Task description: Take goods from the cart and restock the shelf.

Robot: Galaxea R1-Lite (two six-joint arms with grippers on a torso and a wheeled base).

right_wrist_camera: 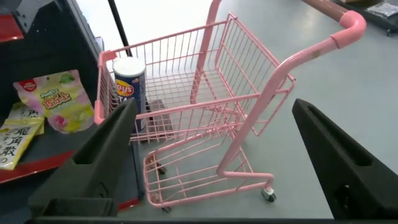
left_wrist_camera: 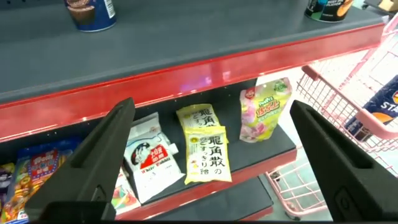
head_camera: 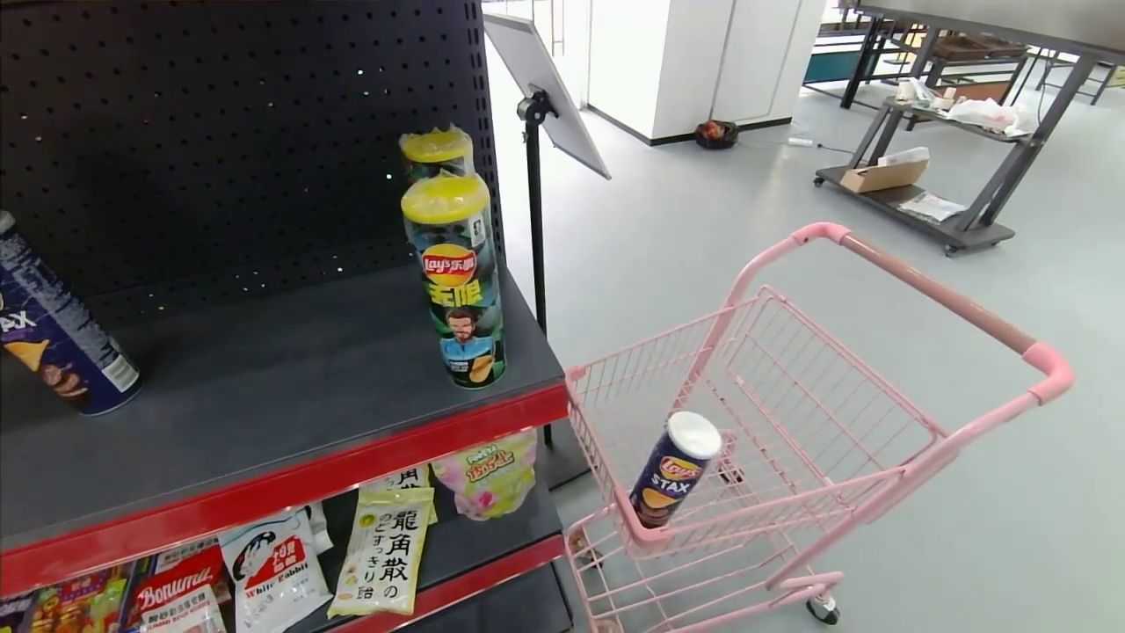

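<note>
Both arms hang empty beside a shop shelf: the left fingers (left_wrist_camera: 93, 162) are spread and released, grasping nothing, and in the gap between them lie four snack bags on the lower shelf (left_wrist_camera: 283, 149), a white bag (left_wrist_camera: 146, 158), two yellow bags (left_wrist_camera: 205, 152) and a pink-and-green bag (left_wrist_camera: 266, 109). The right fingers (right_wrist_camera: 102, 155) are likewise released and empty, poised over the pink cart (right_wrist_camera: 351, 23). Just past the tip of one of them, in the basket corner nearest the shelf, stands the blue chip can (right_wrist_camera: 129, 84) waiting to be moved, white lid up, with a small dark item (right_wrist_camera: 158, 121) beside it that is too unclear to name. Farther from both pairs of fingers, on the top shelf (head_camera: 264, 378) above its red edge, the front green can (head_camera: 453, 281) and the rear green can (head_camera: 437, 149), both yellow-lidded, stand one behind the other at the end nearest the cart, while another blue can (head_camera: 53, 325) sits well apart at the far end. By the look of it the restocking is well along: three cans are shelved, one is left in the cart and no grasp has begun. What is left is for the right fingers, the nearer pair, to close on that can and carry it to the open stretch of shelf between the blue can and the green ones
</note>
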